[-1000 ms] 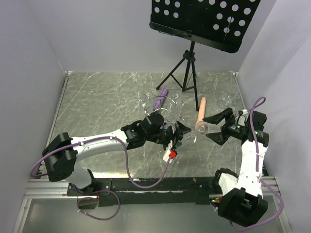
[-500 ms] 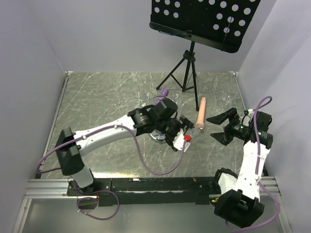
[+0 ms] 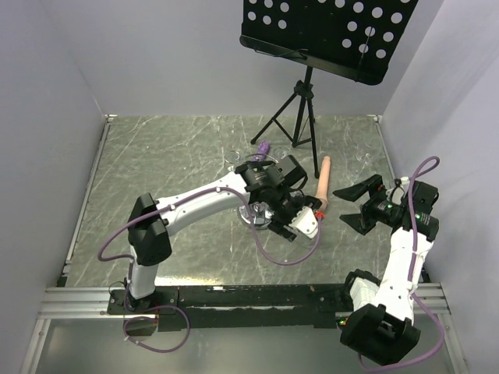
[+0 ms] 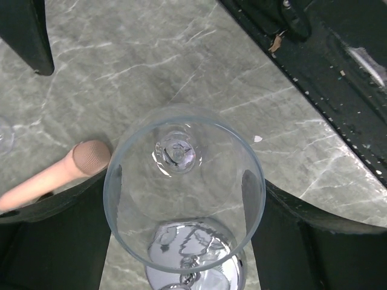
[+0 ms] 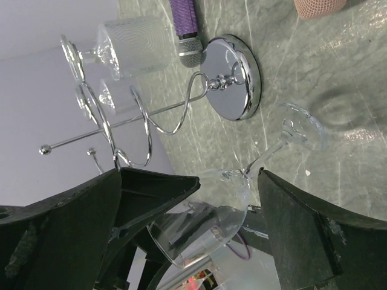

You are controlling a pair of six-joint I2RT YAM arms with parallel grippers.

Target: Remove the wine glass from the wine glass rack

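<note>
Overhead and wrist views. My left pincer (image 4: 184, 184) stands fairly wide, its two black fingers (image 4: 66, 241) pressed against opposite sides of the bowl of the clear, stemmed wine glass (image 5: 208, 225), which it holds; the left wrist view looks straight down through the rim to the stem. The glass is off the small, shiny chrome wire wine glass rack (image 5: 234, 77) and is tilted beside it. Its bowl is raised in my grip, and its round foot is low near the rack's disc base yet apart from it; whether the foot touches the grey marbled desk (image 3: 171, 167) I cannot tell. Two other clear glasses (image 5: 134, 43), one with a textured bowl, hang in the rack's curved loops. A purple microphone (image 5: 184, 24) lies with its head just beside the disc base; a pinkish-tan microphone (image 3: 323, 184) lies on the desk just beside my left pincer. My right pincer (image 3: 340, 206) is spread to its full width and holds nothing, hovering to the right of the glass and facing it. A black tripod music stand with a perforated tray (image 3: 327, 54) stands at the far edge of the desk
</note>
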